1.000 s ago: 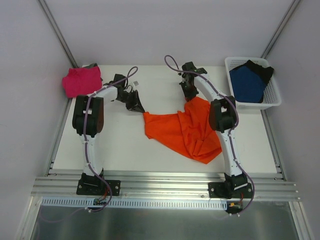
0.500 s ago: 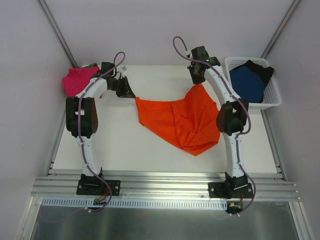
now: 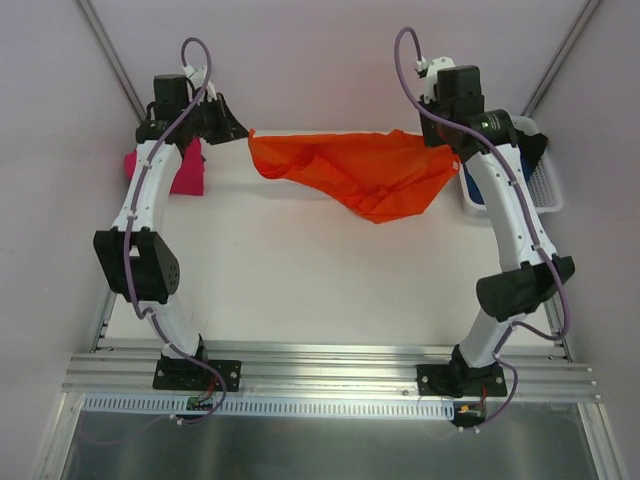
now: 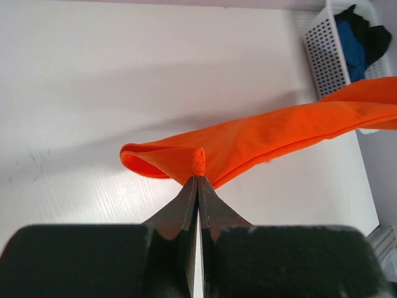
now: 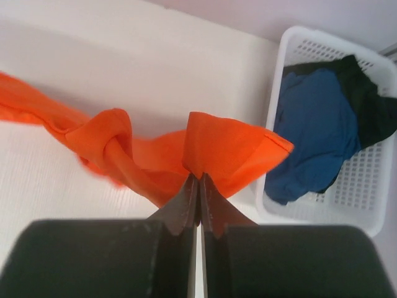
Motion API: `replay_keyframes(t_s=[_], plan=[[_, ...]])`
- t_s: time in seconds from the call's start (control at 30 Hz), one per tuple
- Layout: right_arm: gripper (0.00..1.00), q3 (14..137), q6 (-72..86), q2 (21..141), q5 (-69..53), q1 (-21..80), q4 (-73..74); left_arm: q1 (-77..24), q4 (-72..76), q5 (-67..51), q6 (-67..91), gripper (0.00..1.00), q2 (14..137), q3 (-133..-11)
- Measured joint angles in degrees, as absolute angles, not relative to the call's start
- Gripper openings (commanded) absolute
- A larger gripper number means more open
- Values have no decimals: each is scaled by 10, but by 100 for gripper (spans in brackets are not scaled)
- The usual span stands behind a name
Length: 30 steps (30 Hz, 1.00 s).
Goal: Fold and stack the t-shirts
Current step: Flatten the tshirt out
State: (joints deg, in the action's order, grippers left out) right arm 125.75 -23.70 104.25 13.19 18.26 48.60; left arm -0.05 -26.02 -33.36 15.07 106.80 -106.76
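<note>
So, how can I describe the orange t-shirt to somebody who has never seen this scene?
Look above the far edge of the white table. There the orange t-shirt hangs stretched between the left gripper and the right gripper, each shut on one end. Only this one is held up: the pink t-shirt lies at the far left, the blue t-shirt and black t-shirt in the basket.

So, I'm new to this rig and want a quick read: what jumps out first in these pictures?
The bright orange cloth t-shirt hangs stretched above the far half of the white table, the left gripper shut on one end, the right gripper on the other. A magenta-pink t-shirt lies far left; a white plastic mesh basket far right holds a dark blue t-shirt and a black t-shirt.
</note>
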Motion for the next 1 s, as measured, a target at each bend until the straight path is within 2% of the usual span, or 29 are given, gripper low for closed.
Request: replay_keyframes(t_s=[0.27,0.53,0.77,1.0], plan=[[1,1074,-199,876,62,187,548,-1,-260,-334,159,0,865,-972],[1,1011,-178,712,36,187,575,0,-297,-340,133,0,683,-900],[1,961,-158,582,-11,182,589,36,-333,-340,109,0,606,-893],[1,1010,-155,595,-31,163,601,65,-347,-320,98,0,597,-901]])
